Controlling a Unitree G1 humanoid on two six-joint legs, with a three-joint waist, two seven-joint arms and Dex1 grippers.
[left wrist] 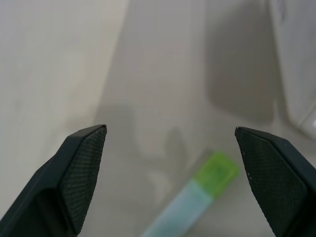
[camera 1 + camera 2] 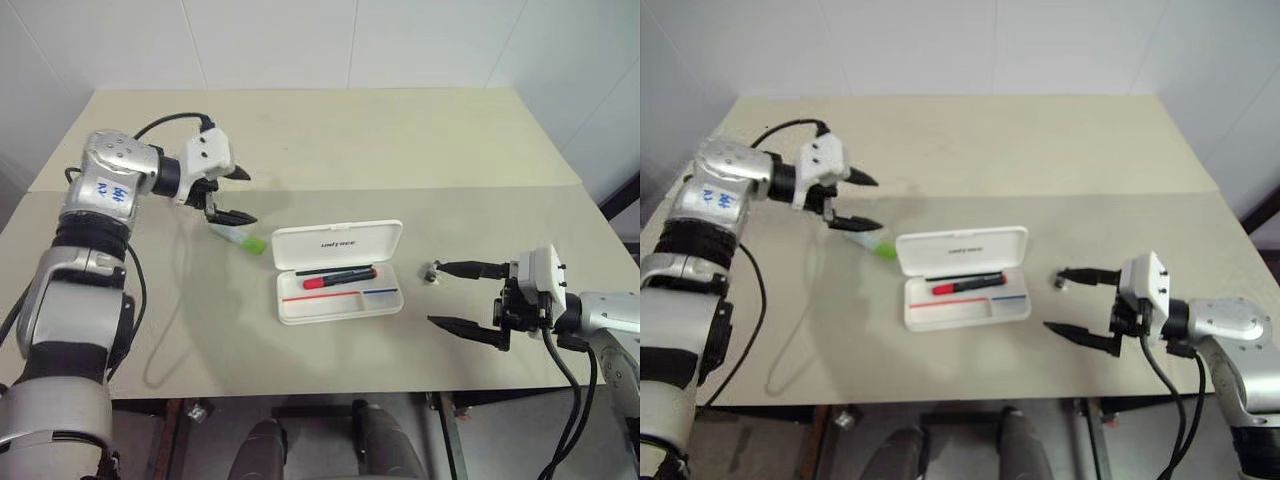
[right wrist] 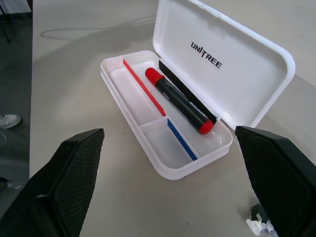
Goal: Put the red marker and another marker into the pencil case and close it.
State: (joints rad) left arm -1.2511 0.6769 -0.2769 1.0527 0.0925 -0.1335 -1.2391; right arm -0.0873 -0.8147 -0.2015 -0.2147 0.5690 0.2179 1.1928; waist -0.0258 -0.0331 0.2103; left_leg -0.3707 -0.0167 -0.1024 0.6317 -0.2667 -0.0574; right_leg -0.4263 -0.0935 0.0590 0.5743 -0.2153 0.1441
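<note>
- Arms: silver-grey segments, black joints, black cables.
- Left arm (image 2: pixel 105 185): blue handwritten mark, illegible.
- White wrist housings; black, cross-hatched fingers (image 1: pixel 81 165).

Pencil case open, red marker inside, highlighter outside.
The white pencil case (image 2: pixel 340 287) lay mid-table, lid up; the red marker (image 2: pixel 340 277) rested in its rear compartment; the green-capped highlighter (image 2: pixel 240 238) lay beside the case's left end.

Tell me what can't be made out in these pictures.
- Green-capped highlighter: head views, the left gripper covers its far end; left wrist view, its body is cut off by the edge.
- Small object by the right gripper: too small to identify.
- Red marker in the open pencil case: any label is unreadable.
</note>
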